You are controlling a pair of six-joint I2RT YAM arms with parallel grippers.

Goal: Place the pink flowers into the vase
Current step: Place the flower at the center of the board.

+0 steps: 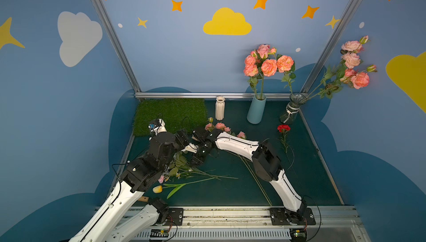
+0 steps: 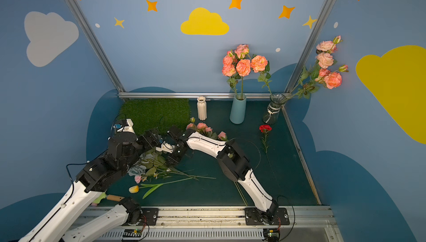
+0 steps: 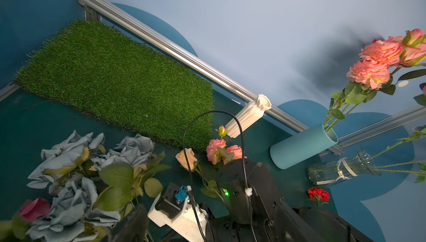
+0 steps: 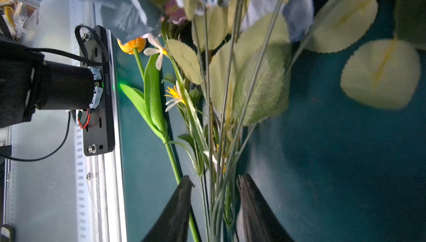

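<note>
Bottom centre, right wrist view: seeing right gripper [image 4: 214,178] parted astride bouquet stems [image 4: 219,164], left gripper [image 1: 184,138] wide, empty. Back out straight; pinch pink flowers [image 1: 220,126] low.

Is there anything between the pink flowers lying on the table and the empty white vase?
Nothing visible stands between them: the pink flowers lie just in front of the white vase. However, the right arm crosses over their stems, so it would probably hinder lifting them until it moves away.
</note>
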